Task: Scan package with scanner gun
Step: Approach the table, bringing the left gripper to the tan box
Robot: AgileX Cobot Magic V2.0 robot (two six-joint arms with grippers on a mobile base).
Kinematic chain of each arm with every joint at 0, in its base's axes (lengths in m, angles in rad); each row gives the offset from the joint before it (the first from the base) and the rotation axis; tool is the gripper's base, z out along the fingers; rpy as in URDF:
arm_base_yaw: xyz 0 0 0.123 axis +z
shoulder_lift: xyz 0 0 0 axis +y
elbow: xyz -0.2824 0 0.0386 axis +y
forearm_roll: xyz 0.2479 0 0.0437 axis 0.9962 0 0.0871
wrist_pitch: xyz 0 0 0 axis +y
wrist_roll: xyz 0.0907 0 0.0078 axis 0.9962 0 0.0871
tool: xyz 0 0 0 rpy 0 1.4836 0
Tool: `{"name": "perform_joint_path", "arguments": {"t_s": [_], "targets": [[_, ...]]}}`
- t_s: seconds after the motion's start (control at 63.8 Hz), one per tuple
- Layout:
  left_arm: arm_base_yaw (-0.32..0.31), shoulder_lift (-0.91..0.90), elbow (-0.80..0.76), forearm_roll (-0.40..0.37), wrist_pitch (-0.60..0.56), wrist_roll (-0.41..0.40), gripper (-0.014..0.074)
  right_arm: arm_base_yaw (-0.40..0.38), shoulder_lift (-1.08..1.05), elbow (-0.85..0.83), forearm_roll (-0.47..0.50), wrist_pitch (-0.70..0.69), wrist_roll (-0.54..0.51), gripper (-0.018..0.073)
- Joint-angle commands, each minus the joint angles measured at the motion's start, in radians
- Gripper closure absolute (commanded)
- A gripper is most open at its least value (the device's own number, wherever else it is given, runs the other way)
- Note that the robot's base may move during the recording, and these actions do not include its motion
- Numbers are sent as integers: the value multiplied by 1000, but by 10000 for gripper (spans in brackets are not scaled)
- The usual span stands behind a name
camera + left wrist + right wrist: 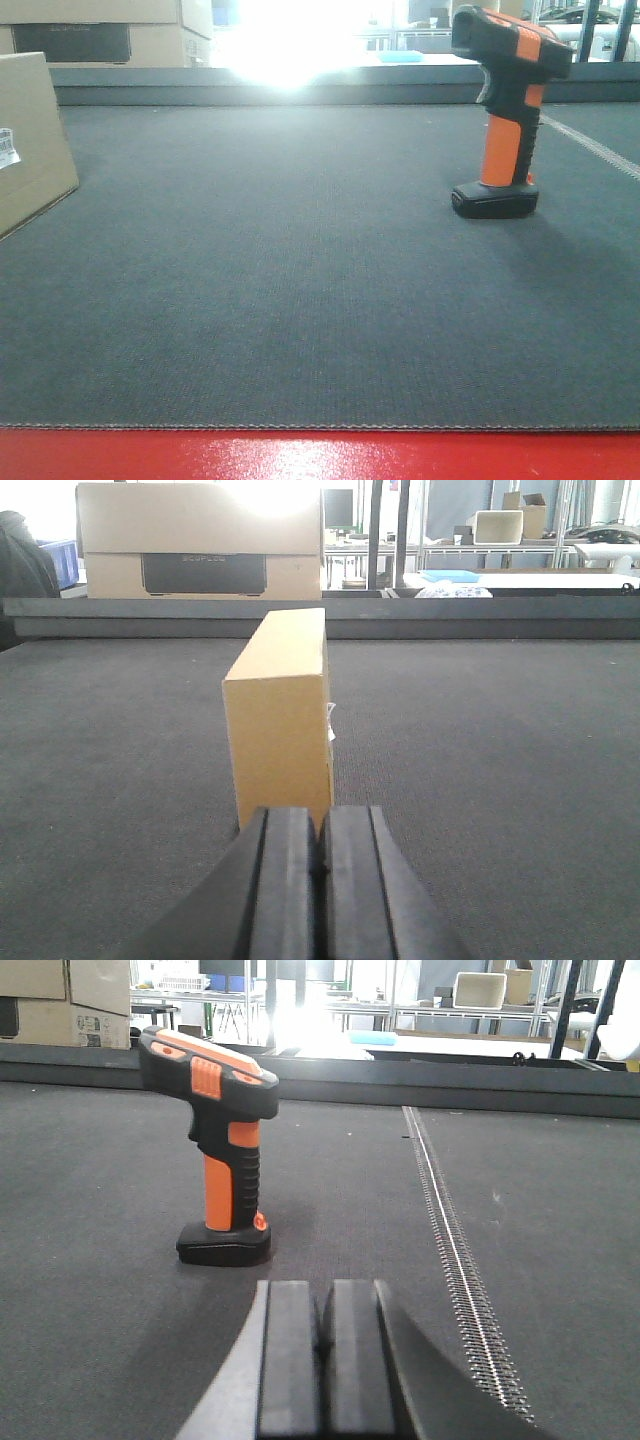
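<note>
The scanner gun (510,120) stands upright on its flat black base on the right part of the dark grey surface (300,300), nearer the far edge than the near red edge (320,455). Its head points left. In the right wrist view it stands a little left of a pale stitched seam (450,1240) that runs from the far edge toward the near one.

The package (30,140) stands on the left side of the surface, cut off by the frame in the front view. A small white label (8,147) sits on the face turned toward the scanner gun. The two are well apart.

The left gripper (320,850) is clenched, with its fingers pressed together and nothing between them. It is low over the surface, just before a narrow end of the package. The right gripper (322,1335) is clenched the same way and empty, near the scanner gun but apart from it.

Beyond the far edge stand cardboard boxes with a dark panel (200,550).
</note>
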Motion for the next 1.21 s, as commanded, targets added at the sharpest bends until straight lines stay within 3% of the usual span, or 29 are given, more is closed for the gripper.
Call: {"name": "perform_joint_path", "arguments": {"t_s": [0.0, 0.941, 1.192], "targets": [[1, -4, -3, -3, -18, -7, 707, 3, -4, 1, -1, -22, -5, 718], [1, -4, -3, -3, -20, -7, 707, 3, -4, 1, -1, -22, -5, 718], [1, -4, -3, -4, -150, -7, 707, 4, -4, 1, -1, -73, -5, 718]]}}
